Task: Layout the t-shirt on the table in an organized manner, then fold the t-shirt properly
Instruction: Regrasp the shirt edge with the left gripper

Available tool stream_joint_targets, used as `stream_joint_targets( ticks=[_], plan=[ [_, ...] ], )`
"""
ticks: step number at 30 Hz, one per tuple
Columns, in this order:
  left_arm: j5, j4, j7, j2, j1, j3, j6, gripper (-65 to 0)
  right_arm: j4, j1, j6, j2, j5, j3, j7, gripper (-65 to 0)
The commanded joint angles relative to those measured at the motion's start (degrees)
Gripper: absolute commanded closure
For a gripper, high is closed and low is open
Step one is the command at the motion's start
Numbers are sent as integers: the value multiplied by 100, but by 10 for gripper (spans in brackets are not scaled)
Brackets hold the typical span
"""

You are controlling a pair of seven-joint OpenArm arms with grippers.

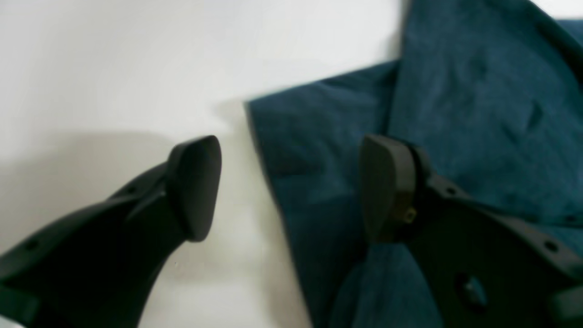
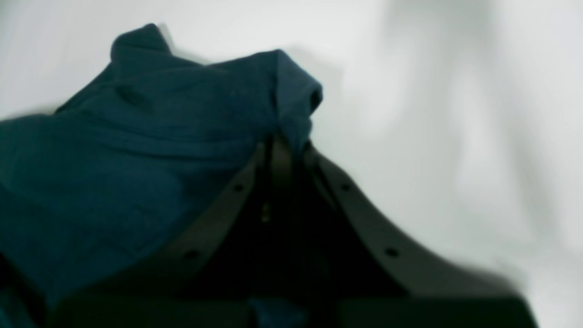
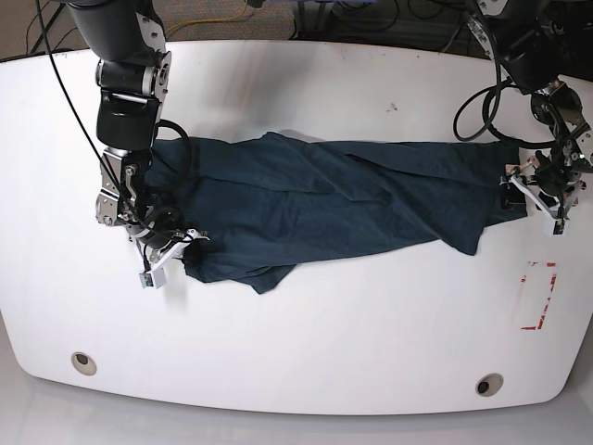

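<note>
Black and clamped together, the right hand [image 2: 284,150] pinches a bunched corner of the dark teal-navy soft cotton t-shirt [image 3: 324,204]. The left hand [image 1: 291,187] hangs spread wide at the shirt's opposite end, one finger [image 1: 387,182] over the cloth, the other over bare surface, holding nothing. The shirt lies twisted and creased across the middle of the glossy white desk [image 3: 296,362]. Laying out seems the step in hand; next, the left hand likely needs to close on its edge so both can pull the fabric flat.
</note>
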Motion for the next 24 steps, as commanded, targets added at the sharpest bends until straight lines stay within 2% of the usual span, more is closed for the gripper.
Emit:
stream_joint_targets(
  ticks=[1, 4, 10, 16, 24],
  plan=[
    [-68, -101, -212, -121, -164, -15, -3, -447, 108, 147, 19, 50, 69, -5, 67, -2],
    [-68, -145, -317, -121, -164, -6, 10, -447, 108, 147, 19, 50, 69, -5, 67, -2],
    [-68, -347, -405, -121, -182, 73, 300, -447, 108, 147, 19, 67, 69, -5, 67, -2],
    [-76, -610, -643, -305, -182, 389, 335, -447, 108, 147, 19, 67, 87, 4, 67, -2],
    [-85, -865, -739, -314, -261, 574, 317, -440, 108, 147, 28, 59, 95, 13, 67, -2]
  ],
)
